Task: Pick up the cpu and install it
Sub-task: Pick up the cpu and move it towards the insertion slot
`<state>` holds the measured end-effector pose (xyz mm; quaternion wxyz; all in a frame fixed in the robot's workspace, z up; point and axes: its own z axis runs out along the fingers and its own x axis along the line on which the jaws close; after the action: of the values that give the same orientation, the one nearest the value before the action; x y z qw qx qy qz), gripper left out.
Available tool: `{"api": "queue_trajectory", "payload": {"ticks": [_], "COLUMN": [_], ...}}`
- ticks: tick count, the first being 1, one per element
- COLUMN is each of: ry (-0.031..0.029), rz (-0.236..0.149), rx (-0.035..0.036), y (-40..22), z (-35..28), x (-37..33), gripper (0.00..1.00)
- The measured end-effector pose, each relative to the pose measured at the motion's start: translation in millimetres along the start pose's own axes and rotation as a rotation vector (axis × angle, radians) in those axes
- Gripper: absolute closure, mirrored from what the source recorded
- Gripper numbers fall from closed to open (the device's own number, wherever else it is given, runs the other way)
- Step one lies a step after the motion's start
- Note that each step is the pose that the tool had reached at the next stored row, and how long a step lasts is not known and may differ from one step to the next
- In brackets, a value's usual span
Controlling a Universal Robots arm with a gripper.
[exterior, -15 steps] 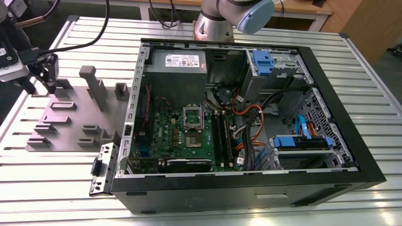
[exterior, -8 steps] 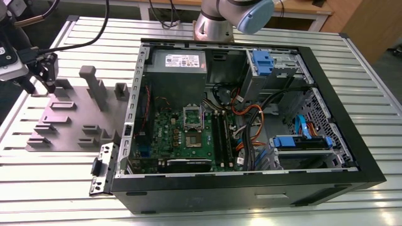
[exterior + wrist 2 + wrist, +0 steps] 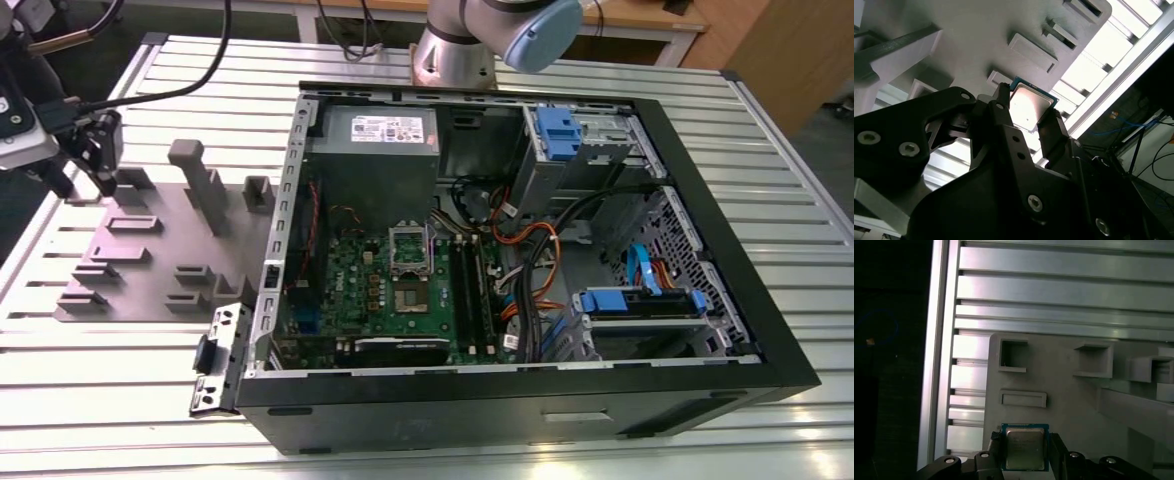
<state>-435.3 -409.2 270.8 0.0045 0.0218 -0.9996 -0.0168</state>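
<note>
The cpu [image 3: 1025,449], a small square chip with a shiny metal top and a greenish-blue rim, sits between the two black fingers of my gripper [image 3: 1025,441]. The second wrist view shows the cpu [image 3: 1029,104] from the other side, with a finger [image 3: 1004,112] against each of two opposite edges. My gripper [image 3: 83,188] hangs at the exterior view's far left over the grey fixture plate [image 3: 160,262], shut on the chip. The chip is clear of the plate. The motherboard's socket [image 3: 408,297] lies inside the open computer case [image 3: 534,392], its silver frame [image 3: 408,245] raised.
The fixture plate carries several raised blocks and pockets [image 3: 1013,355], with a tall post [image 3: 200,180] near the case wall. Cables, memory slots [image 3: 470,285], a power supply [image 3: 379,130] and blue drive brackets [image 3: 558,130] crowd the case. The arm's base [image 3: 461,50] stands behind it.
</note>
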Motion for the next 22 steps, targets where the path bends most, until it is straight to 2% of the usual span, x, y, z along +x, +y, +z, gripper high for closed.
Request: {"api": "queue_trajectory", "payload": {"ticks": [22], "ry": [-0.0002], "rz": [0.0], "rx": [-0.0001], "y": [0.3], "z": [-7.1], "x": [0.0], "gripper": [0.53]}}
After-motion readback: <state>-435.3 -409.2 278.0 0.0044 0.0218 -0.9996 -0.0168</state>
